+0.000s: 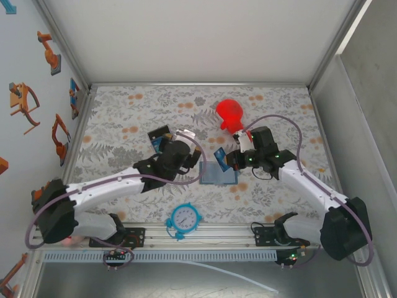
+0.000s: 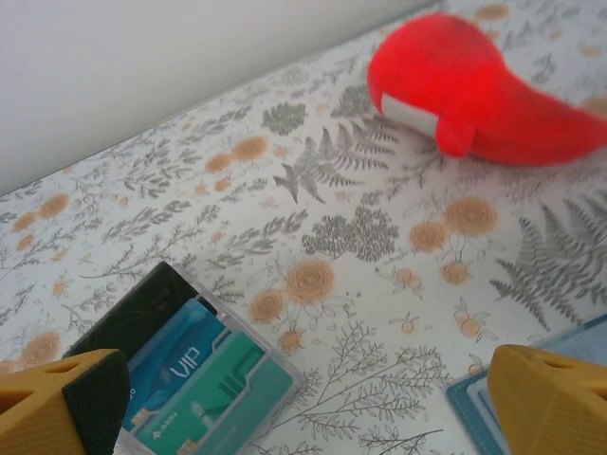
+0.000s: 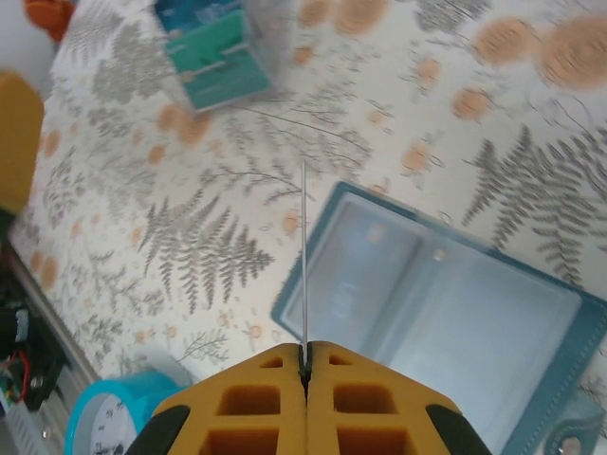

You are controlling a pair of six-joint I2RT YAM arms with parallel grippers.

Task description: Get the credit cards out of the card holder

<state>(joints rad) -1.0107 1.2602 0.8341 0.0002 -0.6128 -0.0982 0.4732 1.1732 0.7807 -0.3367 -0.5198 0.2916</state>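
Note:
The card holder [image 1: 220,175] lies open on the flowered cloth at mid-table, slate-blue outside, pale blue inside [image 3: 446,313]. My right gripper [image 1: 227,160] hovers well above it, shut on a blue credit card [image 1: 219,154]. In the right wrist view that card [image 3: 304,246] shows edge-on as a thin line rising from the closed right gripper [image 3: 306,355]. My left gripper [image 1: 175,144] is open and empty [image 2: 313,408], left of the holder, whose corner [image 2: 474,403] shows by the right finger.
A black, blue and teal striped stack in a clear sleeve [image 1: 160,138] [image 2: 190,379] [image 3: 213,57] lies by the left gripper. A red plush toy [image 1: 230,113] [image 2: 474,85] sits behind the right gripper. A blue clock [image 1: 183,218] [image 3: 104,417] stands near the front rail.

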